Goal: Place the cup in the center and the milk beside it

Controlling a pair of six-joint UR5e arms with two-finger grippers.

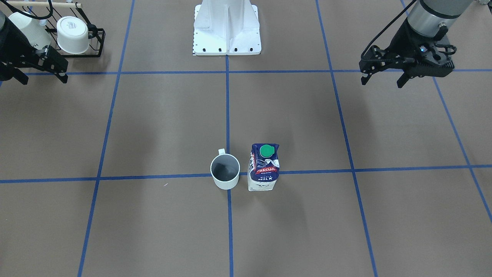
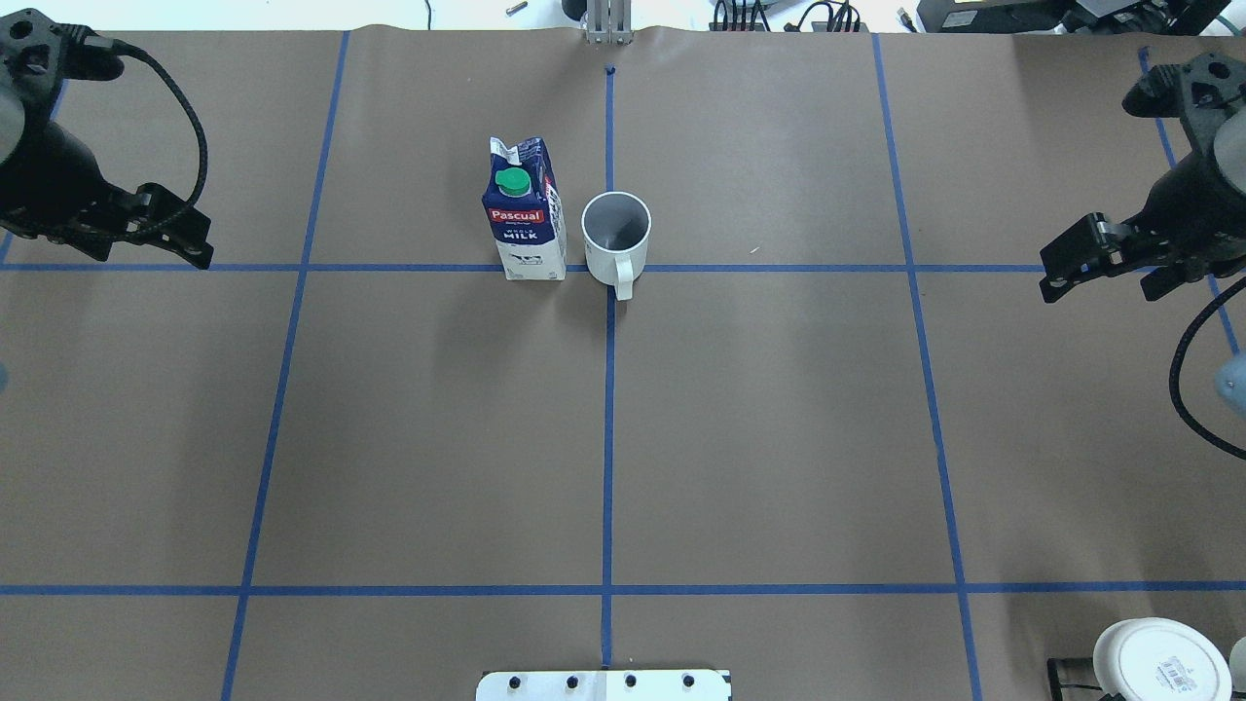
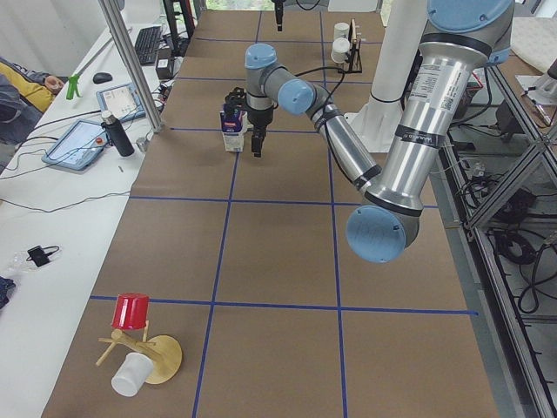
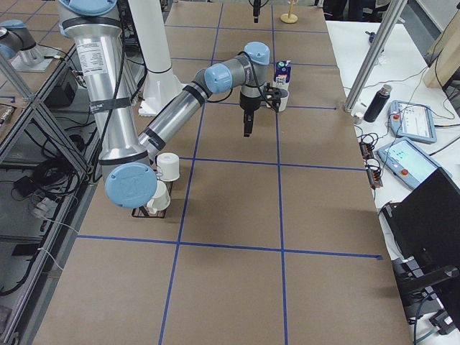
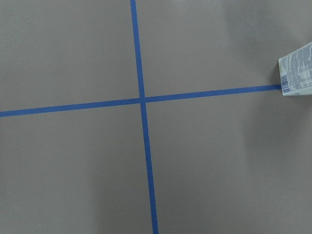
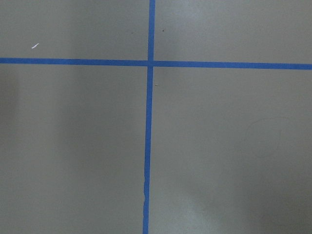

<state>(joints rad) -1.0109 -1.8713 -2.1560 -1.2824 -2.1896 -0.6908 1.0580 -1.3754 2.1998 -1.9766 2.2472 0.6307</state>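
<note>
The cup (image 1: 225,171), a white mug with a grey inside, stands upright on the center tape crossing (image 2: 609,268); its lettering does not show. The milk (image 1: 264,167), a navy and white carton with a green cap, stands upright close beside it. In the overhead view the milk (image 2: 526,219) is left of the cup (image 2: 615,234). My left gripper (image 1: 381,81) is open and empty, raised far off on its side (image 2: 156,245). My right gripper (image 1: 44,79) is open and empty, far off on the other side (image 2: 1100,282). The left wrist view catches the carton's base (image 5: 296,73).
A black wire rack (image 1: 98,38) holding white mugs (image 1: 73,34) stands beside the robot base (image 1: 226,27) on my right side. A red cup (image 3: 132,311) and a white cup (image 3: 132,374) hang on a wooden stand at the table's left end.
</note>
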